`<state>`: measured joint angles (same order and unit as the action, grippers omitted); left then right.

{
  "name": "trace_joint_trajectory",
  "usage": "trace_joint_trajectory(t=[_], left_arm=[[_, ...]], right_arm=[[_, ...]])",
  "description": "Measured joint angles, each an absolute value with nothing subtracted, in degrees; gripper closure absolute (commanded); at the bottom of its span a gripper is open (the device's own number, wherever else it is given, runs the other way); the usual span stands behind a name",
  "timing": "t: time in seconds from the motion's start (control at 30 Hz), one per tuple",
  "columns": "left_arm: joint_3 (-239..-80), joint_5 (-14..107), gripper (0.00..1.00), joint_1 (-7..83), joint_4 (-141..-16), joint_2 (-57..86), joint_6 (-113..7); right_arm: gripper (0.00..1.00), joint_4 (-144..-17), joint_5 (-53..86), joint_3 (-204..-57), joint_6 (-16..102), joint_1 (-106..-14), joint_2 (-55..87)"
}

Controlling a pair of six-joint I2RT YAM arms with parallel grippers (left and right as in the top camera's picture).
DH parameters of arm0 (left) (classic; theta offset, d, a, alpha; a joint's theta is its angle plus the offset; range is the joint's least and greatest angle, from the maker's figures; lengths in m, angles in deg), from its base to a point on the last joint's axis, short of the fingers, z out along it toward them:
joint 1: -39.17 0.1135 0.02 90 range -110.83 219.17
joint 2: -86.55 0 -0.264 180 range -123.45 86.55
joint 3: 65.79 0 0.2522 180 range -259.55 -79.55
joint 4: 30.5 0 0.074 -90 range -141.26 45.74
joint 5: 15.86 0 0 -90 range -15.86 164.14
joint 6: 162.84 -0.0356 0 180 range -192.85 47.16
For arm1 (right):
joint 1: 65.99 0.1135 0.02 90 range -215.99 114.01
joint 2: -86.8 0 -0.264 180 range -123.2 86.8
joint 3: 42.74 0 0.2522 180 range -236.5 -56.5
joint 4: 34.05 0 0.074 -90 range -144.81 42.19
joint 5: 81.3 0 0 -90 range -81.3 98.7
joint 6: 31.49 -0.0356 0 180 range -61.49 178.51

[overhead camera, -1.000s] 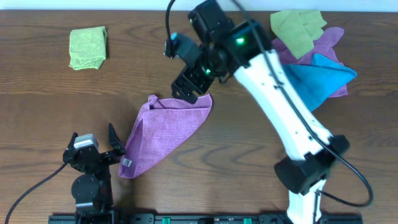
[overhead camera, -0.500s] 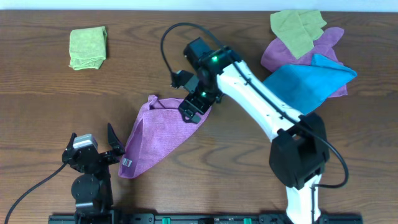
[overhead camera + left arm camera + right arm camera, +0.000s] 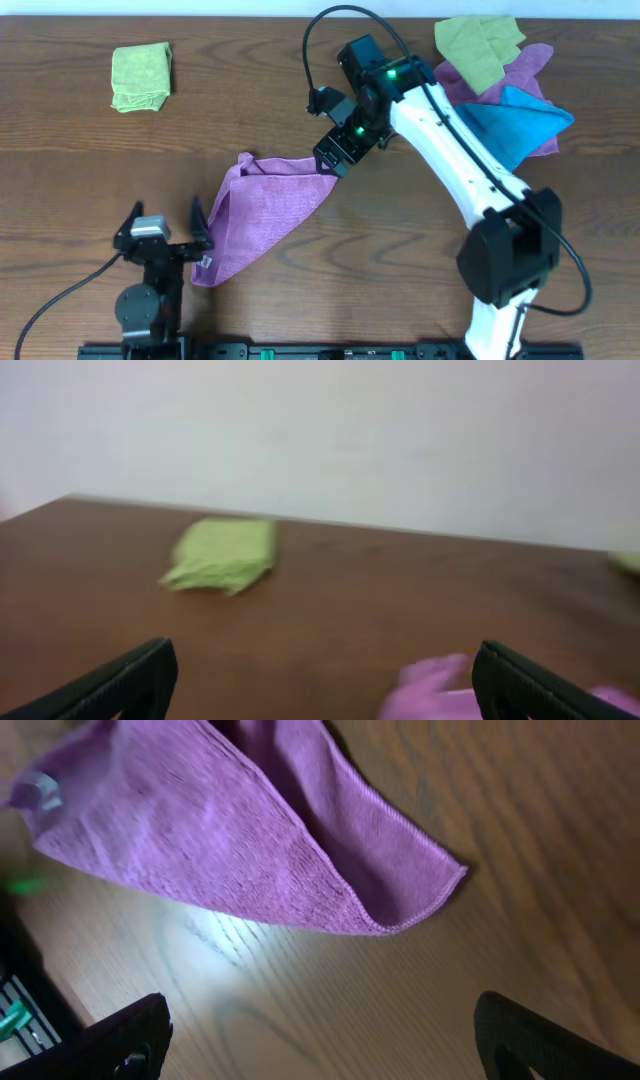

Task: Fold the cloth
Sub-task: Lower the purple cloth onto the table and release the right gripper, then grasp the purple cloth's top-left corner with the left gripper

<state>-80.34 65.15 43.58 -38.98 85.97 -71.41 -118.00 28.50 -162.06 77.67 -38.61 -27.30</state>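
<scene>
Purple cloth (image 3: pixel 262 210): corner just ahead of spread right claw (image 3: pixel 336 160), ungrasped.

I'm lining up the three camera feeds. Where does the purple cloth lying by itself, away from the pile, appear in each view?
Overhead: the cloth lies left of centre, a triangle on the table.
Left wrist: only a blurred purple edge of it, bottom right.
Right wrist: it fills the upper left, a corner pointing right.
Shared landmark: the brown wood table, in all three views.
</scene>
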Motion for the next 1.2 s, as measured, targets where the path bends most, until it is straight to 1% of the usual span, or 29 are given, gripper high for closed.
trace_joint_trajectory(t=[0.1, 0.17, 0.27, 0.33, 0.43, 0.5, 0.6, 0.7, 0.73, 0.87, 0.97, 1.03, 1.2], left_arm=[[-80.26, 60.36, 0.05, 43.58, -34.87, 85.97, -71.37], [-80.08, 57.94, 0.05, 43.58, -31.85, 85.95, -71.35], [-80.04, 55.71, 0.05, 43.58, -26.85, 85.97, -71.35], [-80.04, 54.68, 0.05, 43.58, -24.07, 85.97, -71.09], [-80.02, 54.51, 0.05, 43.58, -20.03, 85.29, -68.40], [-80.39, 55.10, 0.05, 43.58, -18.43, 82.16, -66.08], [-85.28, 54.99, 0.05, 43.58, -21.01, 70.51, -64.00], [-99.49, 53.15, 0.05, 43.05, -28.71, 52.37, -63.92], [-102.33, 53.06, 0.04, 42.66, -30.67, 49.14, -64.35], [-121.72, 52.23, 0.04, 39.56, -48.07, 30.01, -68.35], [-135.21, 54.11, 0.04, 36.74, -61.12, 17.14, -72.13], [-143.29, 56.87, 0.04, 34.66, -69.23, 9.58, -74.91], [-152.30, 64.67, 0.02, 30.57, -77.78, -2.01, -78.69]], right_arm=[[0.03, -117.96, 28.58, -162.06, 78.06, -39.20, -24.07], [0.08, -117.94, 28.43, -162.06, 78.61, -40.45, -20.53], [0.08, -118.00, 26.42, -162.06, 78.83, -42.98, -16.15], [0.04, -117.87, 24.56, -162.06, 78.59, -45.26, -13.44], [0.03, -116.60, 20.45, -162.06, 76.90, -49.06, -9.29], [0.03, -115.53, 16.87, -162.08, 75.13, -50.57, -6.67], [0.03, -114.22, 11.71, -162.08, 72.49, -50.81, -2.56], [0.05, -114.35, 9.22, -162.15, 69.67, -50.81, 0.63], [0.05, -114.79, 8.82, -162.15, 69.21, -50.81, 1.11], [0.08, -118.53, 6.99, -162.19, 66.24, -50.81, 2.32], [0.08, -121.78, 5.13, -162.19, 63.40, -50.81, 2.53], [0.09, -122.75, 4.23, -162.17, 61.78, -50.81, 2.93], [0.09, -123.45, 3.43, -162.17, 60.14, -50.81, 5.20]])
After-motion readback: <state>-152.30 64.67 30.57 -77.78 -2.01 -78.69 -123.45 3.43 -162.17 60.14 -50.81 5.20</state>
